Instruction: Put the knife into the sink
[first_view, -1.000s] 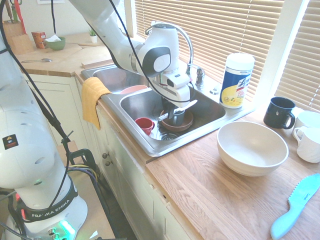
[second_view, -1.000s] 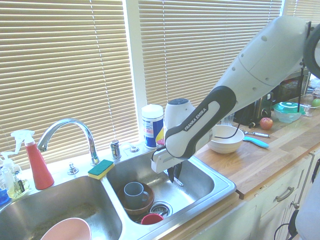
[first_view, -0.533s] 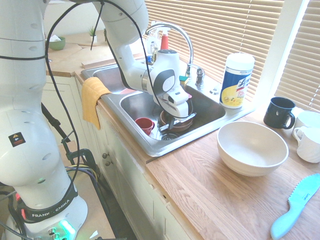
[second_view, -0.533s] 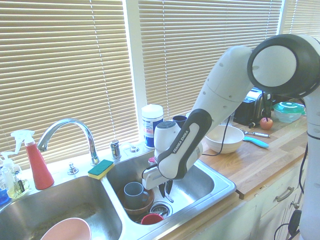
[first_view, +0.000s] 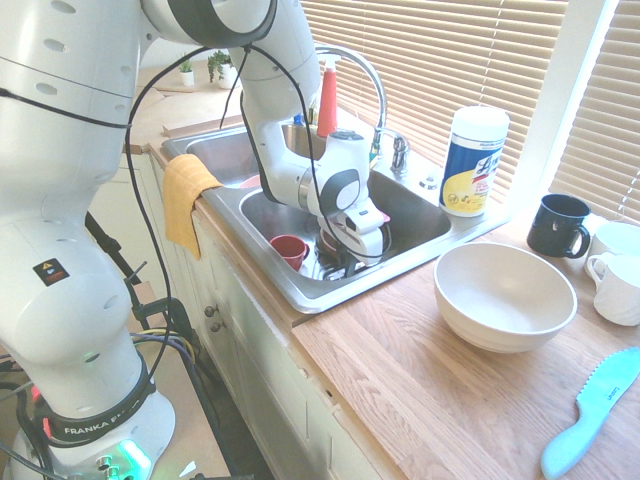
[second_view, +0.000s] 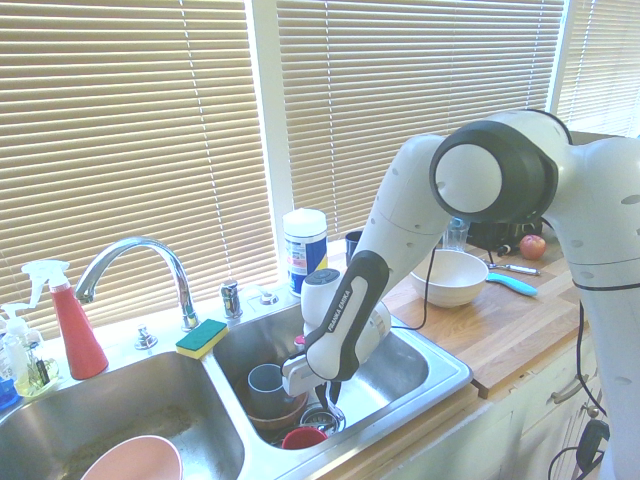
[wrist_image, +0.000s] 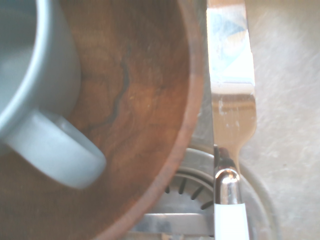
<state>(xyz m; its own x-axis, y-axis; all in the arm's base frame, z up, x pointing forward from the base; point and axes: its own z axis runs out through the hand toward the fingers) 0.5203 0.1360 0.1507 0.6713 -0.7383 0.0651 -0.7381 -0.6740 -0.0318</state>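
Down inside sink (first_view: 425, 215), right basin: my arm has dropped low since a second ago. Pincer (second_view: 325, 392) above drain (wrist_image: 200, 192), beside wooden bowl (wrist_image: 140, 100); fingers' spread not visible. Knife (wrist_image: 231, 95) near basin floor, release likely next.

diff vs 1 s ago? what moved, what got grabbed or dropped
The hand dropped from above the right basin of the sink to near its floor, carrying the knife down beside the wooden bowl, over the drain. Nothing visibly grabbed or let go. The grey mug, red cup, white bowl and blue serrated knife stayed put.
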